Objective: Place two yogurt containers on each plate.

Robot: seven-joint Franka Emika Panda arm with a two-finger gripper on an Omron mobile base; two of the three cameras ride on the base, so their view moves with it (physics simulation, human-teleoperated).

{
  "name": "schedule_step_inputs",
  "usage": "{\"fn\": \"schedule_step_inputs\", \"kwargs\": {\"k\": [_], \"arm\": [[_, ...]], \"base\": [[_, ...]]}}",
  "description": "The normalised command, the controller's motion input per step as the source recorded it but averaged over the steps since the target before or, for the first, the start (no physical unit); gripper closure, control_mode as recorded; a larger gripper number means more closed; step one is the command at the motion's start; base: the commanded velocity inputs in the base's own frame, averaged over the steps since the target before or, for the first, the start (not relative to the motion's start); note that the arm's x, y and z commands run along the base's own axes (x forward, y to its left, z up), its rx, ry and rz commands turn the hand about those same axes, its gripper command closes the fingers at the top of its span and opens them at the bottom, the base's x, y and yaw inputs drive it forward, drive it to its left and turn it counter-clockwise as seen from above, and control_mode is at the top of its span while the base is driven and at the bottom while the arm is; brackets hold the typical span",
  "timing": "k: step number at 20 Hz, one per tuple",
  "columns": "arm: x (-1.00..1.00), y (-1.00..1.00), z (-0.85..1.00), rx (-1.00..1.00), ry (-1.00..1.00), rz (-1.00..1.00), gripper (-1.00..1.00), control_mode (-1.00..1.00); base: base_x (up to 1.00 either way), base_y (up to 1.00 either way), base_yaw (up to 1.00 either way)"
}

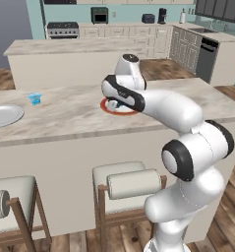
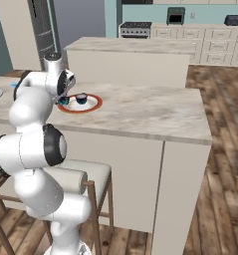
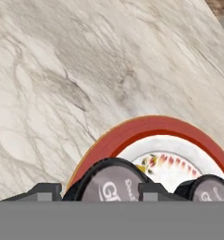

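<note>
The second dark cup (image 3: 111, 180) is judged to be being set on the red-rimmed plate (image 3: 146, 129), bottom centre of the hand view, beside another (image 3: 209, 187) at lower right; release and withdrawal are called for next. The gripper (image 3: 97, 192) is seen part-open astride it; whether it is gripped cannot be told. The arm is folded low over the plate; a blue cup (image 1: 35, 98) and the grey plate (image 1: 3, 114) lie at centre left of the left base view.

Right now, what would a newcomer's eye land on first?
The white arm, stretched across the marble counter, with its pincer straddling a dark yogurt container on the orange-rimmed plate. A second dark container sits on that plate. Far left lie a blue container and the plain grey plate.
</note>
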Motion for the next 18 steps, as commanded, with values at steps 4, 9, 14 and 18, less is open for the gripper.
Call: {"fn": "schedule_step_inputs", "kwargs": {"k": [4,9,14,18], "arm": [[0.0,-0.08,0.0,0.0,0.02,0.0,1.0,-1.0],[-0.01,-0.06,-0.03,0.0,0.0,0.0,1.0,-1.0],[-0.17,0.0,-0.25,0.0,0.0,0.0,1.0,-1.0],[-0.01,-0.06,-0.27,0.0,0.0,0.0,1.0,-1.0]], "base": [[0.0,0.0,0.0],[0.0,0.0,0.0],[0.0,0.0,0.0],[0.0,0.0,0.0]]}}
